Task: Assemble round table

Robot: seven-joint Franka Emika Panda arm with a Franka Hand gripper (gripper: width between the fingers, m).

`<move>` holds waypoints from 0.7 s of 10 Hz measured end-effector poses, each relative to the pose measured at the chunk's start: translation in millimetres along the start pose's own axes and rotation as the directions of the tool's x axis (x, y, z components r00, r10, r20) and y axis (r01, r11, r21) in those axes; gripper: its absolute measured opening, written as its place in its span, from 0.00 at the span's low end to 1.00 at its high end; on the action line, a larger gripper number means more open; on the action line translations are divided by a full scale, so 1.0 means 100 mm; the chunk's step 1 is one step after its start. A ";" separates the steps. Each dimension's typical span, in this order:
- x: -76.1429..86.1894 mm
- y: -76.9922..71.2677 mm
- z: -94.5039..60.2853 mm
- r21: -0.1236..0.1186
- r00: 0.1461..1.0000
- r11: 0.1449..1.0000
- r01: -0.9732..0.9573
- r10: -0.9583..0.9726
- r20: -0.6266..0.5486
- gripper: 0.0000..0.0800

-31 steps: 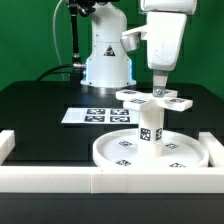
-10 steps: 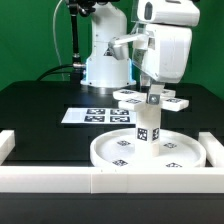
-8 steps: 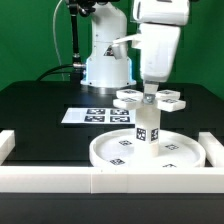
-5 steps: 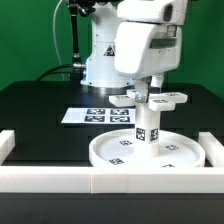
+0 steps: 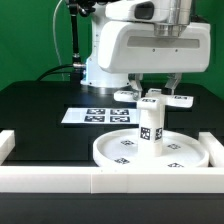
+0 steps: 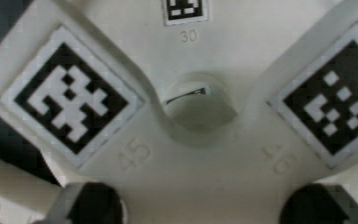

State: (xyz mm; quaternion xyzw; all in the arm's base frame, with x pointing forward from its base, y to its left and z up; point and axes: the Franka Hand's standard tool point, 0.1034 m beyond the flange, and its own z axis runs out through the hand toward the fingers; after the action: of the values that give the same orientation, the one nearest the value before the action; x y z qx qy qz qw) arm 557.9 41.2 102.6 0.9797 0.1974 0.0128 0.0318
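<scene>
The large rimmed round disc (image 5: 110, 152) lies flat on the black table. The short tagged post (image 5: 152, 125) stands upright in its middle. The flat lobed foot piece (image 5: 184, 99) sits level on top of the post. My gripper (image 5: 153, 92) comes straight down on it and is shut on its middle. In the wrist view the foot piece (image 6: 185, 150) fills the picture, with the post showing below between two tags. Dark fingers (image 6: 87, 205) stand on either side of my gripper (image 6: 208, 205).
The marker board (image 5: 95, 116) lies on the table behind the disc. A long white barrier bar (image 5: 60, 180) runs along the front, with a short one (image 5: 6, 142) at the exterior view's left. The arm's base (image 5: 105, 65) stands behind.
My hand has turned about its vertical axis over the post, and the foot piece's lobes have swung round with it. The disc and post have stayed in place.
</scene>
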 end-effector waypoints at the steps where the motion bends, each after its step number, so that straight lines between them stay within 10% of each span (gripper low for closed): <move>1: 0.00 0.00 0.00 0.001 0.998 0.998 -0.063 0.063 -0.001 0.55; 7: -0.01 0.01 0.01 0.042 0.855 0.854 -0.519 0.519 0.008 0.55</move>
State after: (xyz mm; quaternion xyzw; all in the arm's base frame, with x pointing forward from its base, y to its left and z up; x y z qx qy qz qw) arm 556.9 40.1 101.7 0.9971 -0.0735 0.0186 0.0060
